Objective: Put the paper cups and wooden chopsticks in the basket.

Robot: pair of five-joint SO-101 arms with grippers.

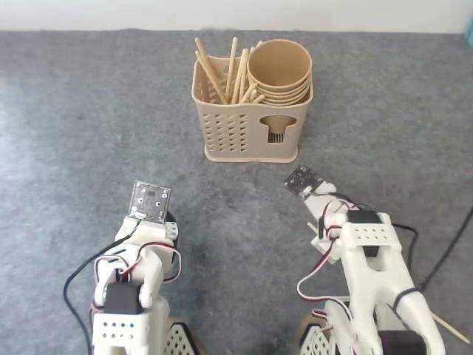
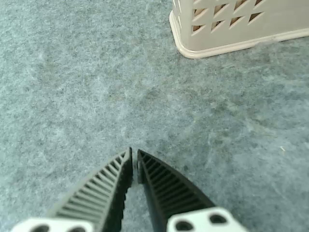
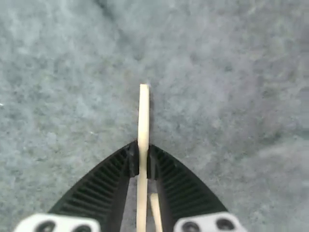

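Note:
A beige perforated basket point(image 1: 222, 126) stands at the far middle of the grey carpet. It holds a stack of paper cups point(image 1: 279, 70) on its right side and several wooden chopsticks point(image 1: 230, 72) upright on its left. My right gripper point(image 3: 139, 159) is shut on a wooden chopstick point(image 3: 143, 116), whose tip sticks out past the fingertips above the carpet. A second chopstick end point(image 3: 155, 212) lies between the fingers below it. In the high view the right arm point(image 1: 355, 237) sits in front of the basket, to its right. My left gripper point(image 2: 133, 159) is shut on nothing, low over bare carpet.
A basket corner point(image 2: 227, 29) lies ahead of the left gripper. A chopstick end point(image 1: 451, 328) pokes out by the right arm's base. Black cables point(image 1: 443, 255) run off to the right. Open carpet spreads between the arms and the basket.

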